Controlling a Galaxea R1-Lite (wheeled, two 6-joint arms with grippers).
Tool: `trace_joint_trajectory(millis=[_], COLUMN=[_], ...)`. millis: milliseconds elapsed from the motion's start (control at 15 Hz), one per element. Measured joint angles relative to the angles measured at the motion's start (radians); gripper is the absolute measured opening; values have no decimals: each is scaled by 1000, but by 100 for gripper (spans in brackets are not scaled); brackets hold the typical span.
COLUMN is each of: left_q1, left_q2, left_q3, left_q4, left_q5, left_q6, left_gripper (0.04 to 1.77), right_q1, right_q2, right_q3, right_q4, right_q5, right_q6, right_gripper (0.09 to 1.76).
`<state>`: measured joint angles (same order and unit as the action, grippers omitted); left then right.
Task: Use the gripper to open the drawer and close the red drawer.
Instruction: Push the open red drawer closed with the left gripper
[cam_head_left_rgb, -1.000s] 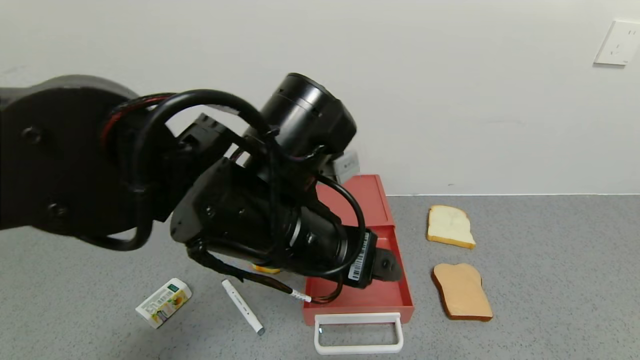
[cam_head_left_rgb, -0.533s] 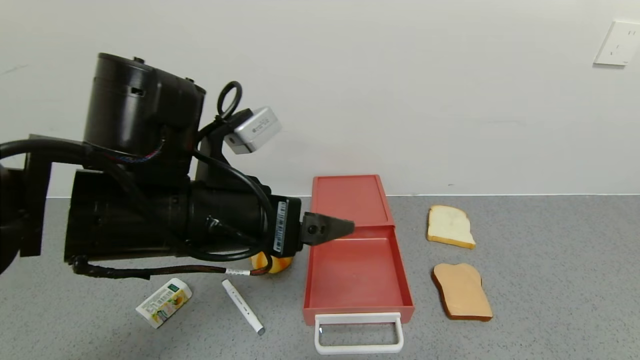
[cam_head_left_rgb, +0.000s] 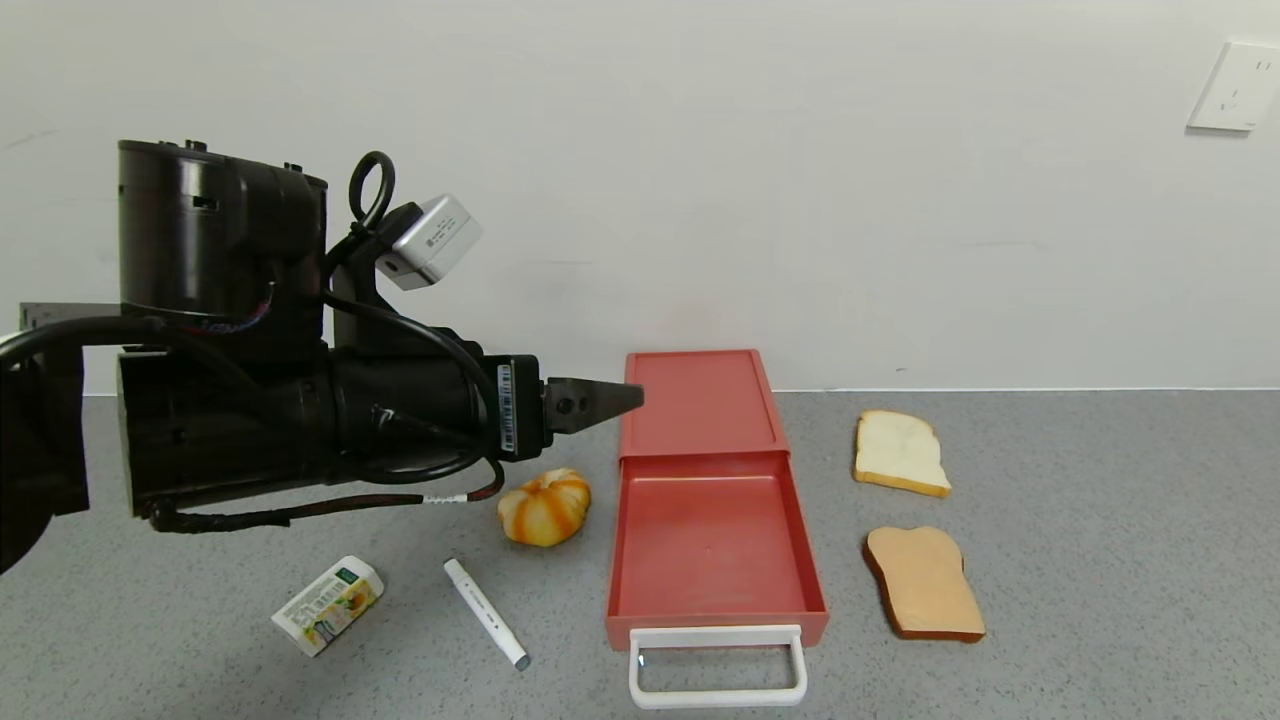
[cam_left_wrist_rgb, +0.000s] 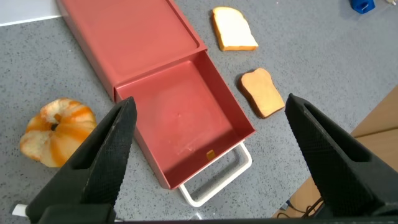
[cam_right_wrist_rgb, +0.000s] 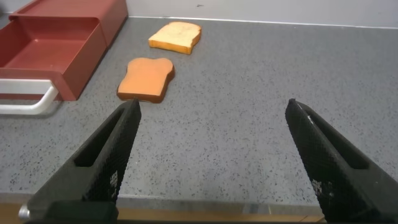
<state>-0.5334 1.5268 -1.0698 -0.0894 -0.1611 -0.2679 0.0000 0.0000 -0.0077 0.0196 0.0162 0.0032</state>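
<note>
The coral-red drawer (cam_head_left_rgb: 700, 400) lies flat on the grey counter against the wall, its tray (cam_head_left_rgb: 712, 540) slid out toward me and empty. A white loop handle (cam_head_left_rgb: 717, 668) sticks out from the tray's front. My left gripper (cam_head_left_rgb: 610, 398) hovers in the air just left of the drawer's back part, pointing right, open and holding nothing. In the left wrist view the open tray (cam_left_wrist_rgb: 186, 124) and handle (cam_left_wrist_rgb: 217, 177) lie below between the spread fingers (cam_left_wrist_rgb: 109, 149). My right gripper (cam_right_wrist_rgb: 211, 155) is open low over bare counter, right of the drawer (cam_right_wrist_rgb: 56, 43).
A small orange pumpkin (cam_head_left_rgb: 545, 507), a white marker (cam_head_left_rgb: 486, 612) and a small carton (cam_head_left_rgb: 328, 604) lie left of the drawer. Two bread slices (cam_head_left_rgb: 900, 452) (cam_head_left_rgb: 925, 583) lie to its right. A wall socket (cam_head_left_rgb: 1238, 85) sits high on the right.
My left arm has pulled up and away from above the tray, swinging leftward and rising; it now hovers level beside the drawer box. The pumpkin has come into view. The drawer has not moved.
</note>
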Motion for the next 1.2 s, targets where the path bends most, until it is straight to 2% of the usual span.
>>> trace_joint_trajectory(millis=[467, 733, 867, 933, 1067, 1200], left_q1=[1, -1, -11, -23, -63, -116], left_q2=[1, 4, 10, 16, 41, 86], left_q3=[2, -17, -59, -91, -176, -297], left_q4=[1, 57, 148, 203, 320, 493], left_q5=[-3, 13, 57, 102, 200, 281], left_q6=[-1, -5, -8, -18, -85, -190], left_gripper=[172, 172, 172, 172, 172, 172], right_q1=[0, 0, 0, 0, 0, 0], right_q2=[0, 0, 0, 0, 0, 0], right_q3=[0, 0, 0, 0, 0, 0], right_q4=[0, 0, 0, 0, 0, 0], right_q5=[0, 0, 0, 0, 0, 0], right_q6=[0, 0, 0, 0, 0, 0], right_gripper=[171, 171, 171, 171, 171, 171])
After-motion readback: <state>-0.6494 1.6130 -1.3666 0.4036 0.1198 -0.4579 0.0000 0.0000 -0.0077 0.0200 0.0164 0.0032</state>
